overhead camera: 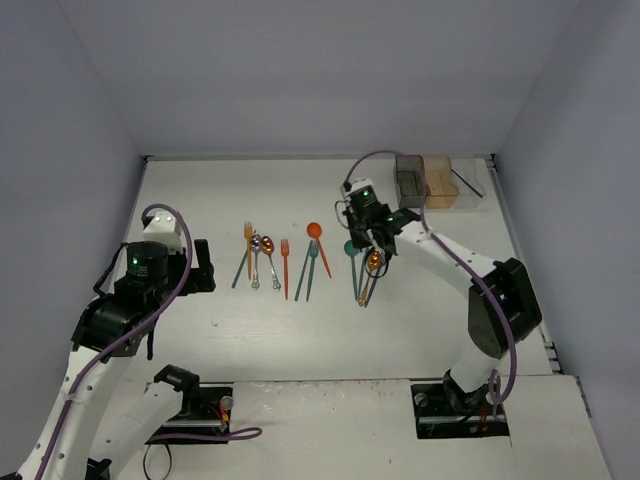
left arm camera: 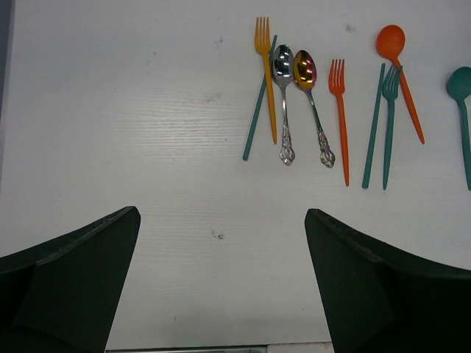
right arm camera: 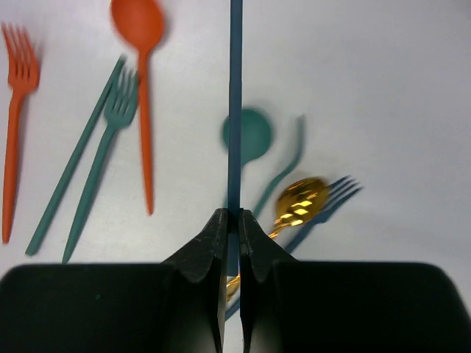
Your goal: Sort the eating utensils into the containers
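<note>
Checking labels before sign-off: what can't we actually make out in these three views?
Right wrist view: the handle ends of the gold spoon and blue fork are hidden behind the right pincer, which is shut on a blue-grey chopstick. Both are also blurred.
Top view: the containers are too small to tell what is in them.
Left wrist view: the teal spoon is cut off by the right edge.

Top overhead; wrists close, share orange spoon (left arm camera: pixel 391 43).

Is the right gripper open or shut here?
Shut on the blue chopstick. In the right wrist view the right gripper pinches the thin stick, which runs straight out from between its closed jaws.
</note>
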`<act>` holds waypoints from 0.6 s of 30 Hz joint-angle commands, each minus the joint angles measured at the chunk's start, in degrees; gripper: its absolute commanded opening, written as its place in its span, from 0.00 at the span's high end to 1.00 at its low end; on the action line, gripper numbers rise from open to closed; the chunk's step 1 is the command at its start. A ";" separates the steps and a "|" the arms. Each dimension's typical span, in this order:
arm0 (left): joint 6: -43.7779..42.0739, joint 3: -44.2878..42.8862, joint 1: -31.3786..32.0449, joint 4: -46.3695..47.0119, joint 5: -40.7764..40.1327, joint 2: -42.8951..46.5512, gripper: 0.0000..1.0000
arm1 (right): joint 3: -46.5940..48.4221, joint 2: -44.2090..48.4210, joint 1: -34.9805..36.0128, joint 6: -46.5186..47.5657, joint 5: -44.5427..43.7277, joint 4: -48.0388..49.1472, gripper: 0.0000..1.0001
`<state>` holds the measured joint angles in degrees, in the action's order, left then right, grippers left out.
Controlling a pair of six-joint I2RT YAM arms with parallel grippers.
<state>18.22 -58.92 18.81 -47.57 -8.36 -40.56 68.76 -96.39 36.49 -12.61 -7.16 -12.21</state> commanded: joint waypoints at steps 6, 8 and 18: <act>-1.29 -4.43 0.18 1.87 1.31 -0.31 0.06 | 9.70 2.53 -25.48 11.65 -0.74 -2.73 1.00; -1.40 -4.83 0.18 1.87 1.94 -0.40 0.06 | 12.08 0.75 -29.72 13.83 -0.05 -2.76 1.00; -1.95 -6.57 0.26 1.96 5.62 -0.94 0.06 | 28.79 -13.37 -42.36 22.58 2.78 -3.50 1.00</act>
<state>16.97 -62.86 18.81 -47.75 -4.82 -40.77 91.53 -106.12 -4.52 4.80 -5.44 -15.78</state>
